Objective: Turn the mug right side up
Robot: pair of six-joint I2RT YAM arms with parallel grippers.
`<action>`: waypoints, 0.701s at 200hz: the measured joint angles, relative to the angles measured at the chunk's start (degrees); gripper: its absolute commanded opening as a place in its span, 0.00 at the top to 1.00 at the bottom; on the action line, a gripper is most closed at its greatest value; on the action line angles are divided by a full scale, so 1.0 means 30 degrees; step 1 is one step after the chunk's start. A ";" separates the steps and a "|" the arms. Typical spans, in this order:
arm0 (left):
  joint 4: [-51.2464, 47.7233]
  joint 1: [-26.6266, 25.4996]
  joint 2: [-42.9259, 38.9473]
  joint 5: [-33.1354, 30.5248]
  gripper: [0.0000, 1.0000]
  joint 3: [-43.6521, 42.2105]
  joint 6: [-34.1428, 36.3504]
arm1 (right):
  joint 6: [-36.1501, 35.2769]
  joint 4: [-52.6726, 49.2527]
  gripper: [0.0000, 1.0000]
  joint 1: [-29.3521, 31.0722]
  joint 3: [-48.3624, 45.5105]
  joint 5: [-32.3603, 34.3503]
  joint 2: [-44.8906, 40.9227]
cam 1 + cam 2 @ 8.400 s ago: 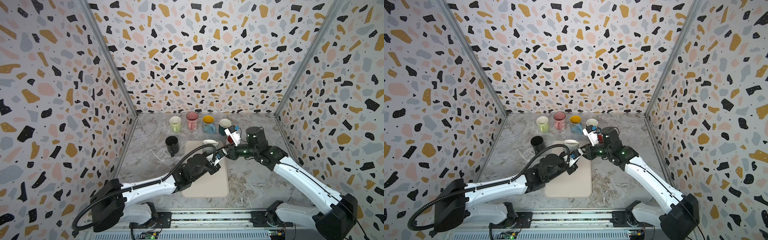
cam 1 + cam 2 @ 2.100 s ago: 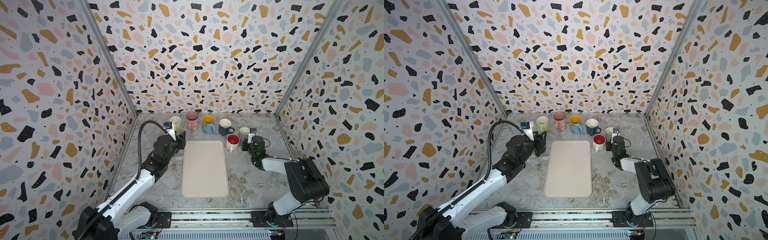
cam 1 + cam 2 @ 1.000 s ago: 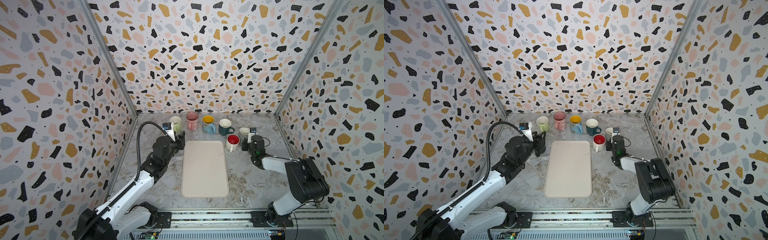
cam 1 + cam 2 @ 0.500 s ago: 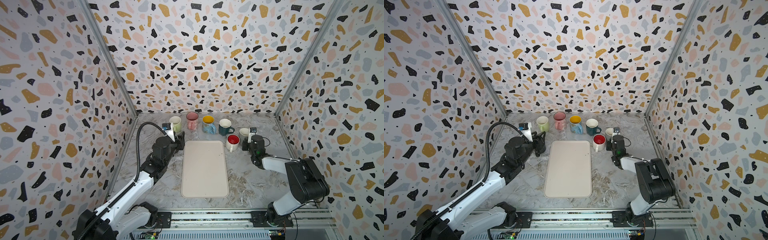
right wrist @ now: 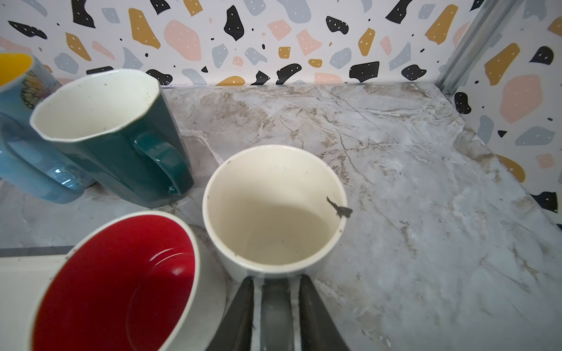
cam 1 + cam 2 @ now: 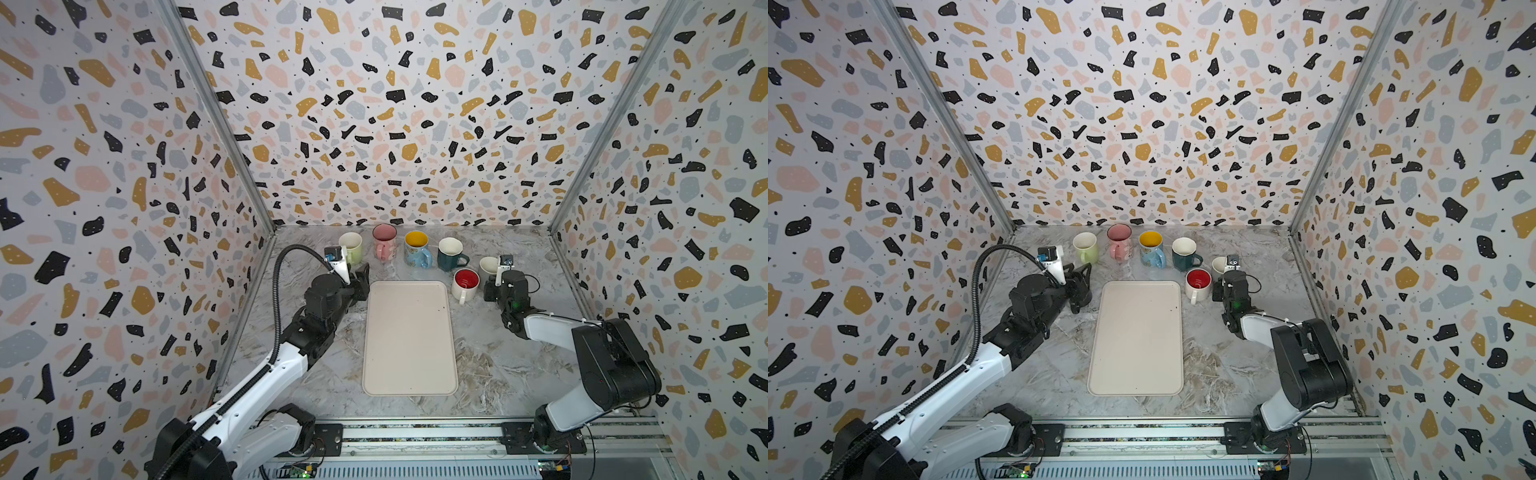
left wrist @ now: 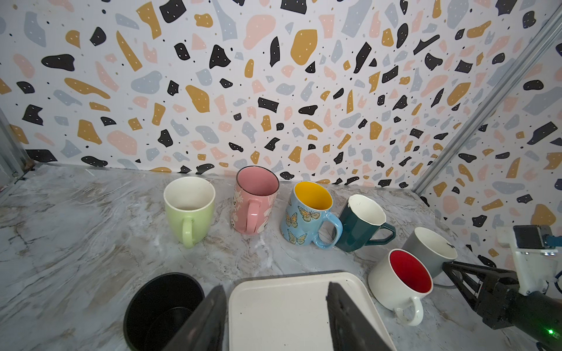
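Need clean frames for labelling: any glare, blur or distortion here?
Right wrist: glare streaks inside the red mug, a shine on the blue mug handle. Left wrist: wide-angle warp makes the teal mug lean outward. Both top views: even light, sharp.

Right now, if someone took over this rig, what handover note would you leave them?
Left gripper: jaws open, empty, beside the black mug.
Right gripper: jaws flank the handle of the grey mug; grip unclear.
Things: all seven mugs stand upright, off the tray.
Done: no mug is upside down.
Left: probably free the right jaws, retract both arms.
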 measured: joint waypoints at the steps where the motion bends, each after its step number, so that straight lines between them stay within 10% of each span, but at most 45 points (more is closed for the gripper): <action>1: 0.0007 0.0000 0.0000 -0.0007 0.45 -0.0007 0.0000 | 0.0000 -0.0022 0.71 0.0000 0.0000 0.0015 -0.0029; 140: -0.0561 0.0000 -0.1392 -0.1122 0.41 -0.0525 0.0860 | 0.0197 -0.1355 0.61 0.0306 -0.0911 0.0918 -0.3191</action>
